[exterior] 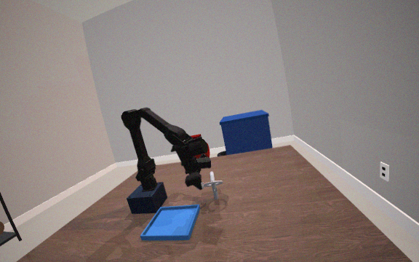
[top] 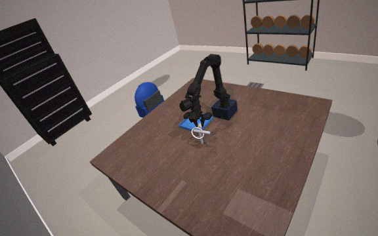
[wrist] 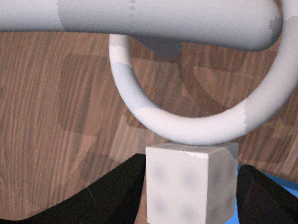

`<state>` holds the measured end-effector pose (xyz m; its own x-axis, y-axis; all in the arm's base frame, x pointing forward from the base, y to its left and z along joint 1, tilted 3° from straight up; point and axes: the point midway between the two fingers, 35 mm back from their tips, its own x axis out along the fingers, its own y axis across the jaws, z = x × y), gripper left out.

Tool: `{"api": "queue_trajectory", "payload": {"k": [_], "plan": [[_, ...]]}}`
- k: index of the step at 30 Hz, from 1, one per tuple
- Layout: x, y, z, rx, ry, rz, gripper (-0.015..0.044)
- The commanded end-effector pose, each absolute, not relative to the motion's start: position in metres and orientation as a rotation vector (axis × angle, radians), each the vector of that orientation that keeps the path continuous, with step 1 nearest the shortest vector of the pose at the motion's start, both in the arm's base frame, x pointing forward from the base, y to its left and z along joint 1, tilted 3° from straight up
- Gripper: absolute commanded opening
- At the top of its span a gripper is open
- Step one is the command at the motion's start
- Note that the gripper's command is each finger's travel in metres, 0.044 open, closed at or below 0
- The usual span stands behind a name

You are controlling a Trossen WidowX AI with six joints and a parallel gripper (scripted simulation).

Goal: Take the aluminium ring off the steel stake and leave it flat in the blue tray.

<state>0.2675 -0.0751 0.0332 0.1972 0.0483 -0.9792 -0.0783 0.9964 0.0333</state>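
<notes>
While the tab (wrist: 177, 185) is gripped by the jaws at the ring's (top: 192, 132) (exterior: 220, 183) (wrist: 195, 131) six o'clock in wrist view, the cross-bar's (top: 206, 132) (exterior: 212, 177) (wrist: 175, 17) three-o'clock end must apparently be cleared.

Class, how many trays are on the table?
1: the blue tray, beside the arm's base. None seems hidden.
</notes>
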Motion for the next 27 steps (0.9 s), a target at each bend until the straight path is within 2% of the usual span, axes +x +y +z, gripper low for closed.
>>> {"api": "queue_trajectory", "payload": {"k": [1,27], "plan": [[0.268,-0.071,0.038,-0.043,1.361,0.076,0.0],[0.267,-0.049,0.039,-0.159,1.357,-0.018,0.0]]}}
